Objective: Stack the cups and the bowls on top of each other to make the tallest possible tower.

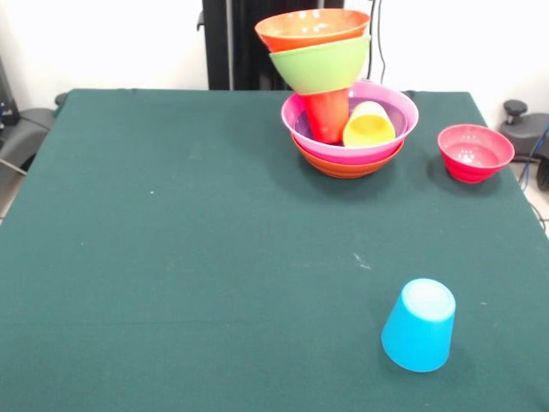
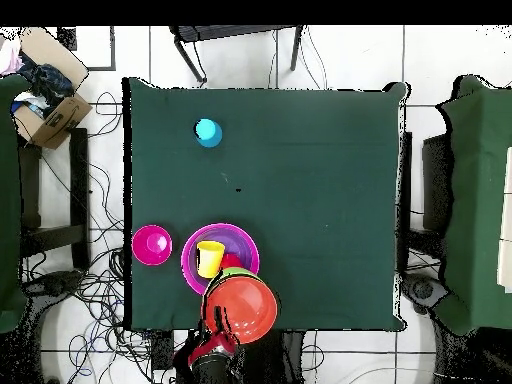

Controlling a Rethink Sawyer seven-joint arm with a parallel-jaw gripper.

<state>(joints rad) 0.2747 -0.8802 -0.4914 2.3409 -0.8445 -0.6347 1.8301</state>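
The tower stands at the table's far side: an orange bowl (image 1: 347,166) lowest, then a magenta bowl (image 1: 356,151) with a purple bowl (image 1: 401,115) nested in it. Inside stands a red cup (image 1: 327,116), which carries a lime green bowl (image 1: 320,64) and a second orange bowl (image 1: 310,28). A yellow cup (image 1: 369,126) lies on its side in the purple bowl. To the right, a small crimson bowl (image 1: 474,152) sits alone. A light blue cup (image 1: 419,324) stands upside down near the front. In the overhead view my gripper (image 2: 216,325) is beside the top orange bowl (image 2: 241,306), its state unclear.
The green cloth of the table (image 1: 171,240) ends just behind the tower. In the overhead view, a cardboard box (image 2: 45,85) sits on the floor off one corner, cables trail round the table, and other green-covered tables (image 2: 480,200) flank it.
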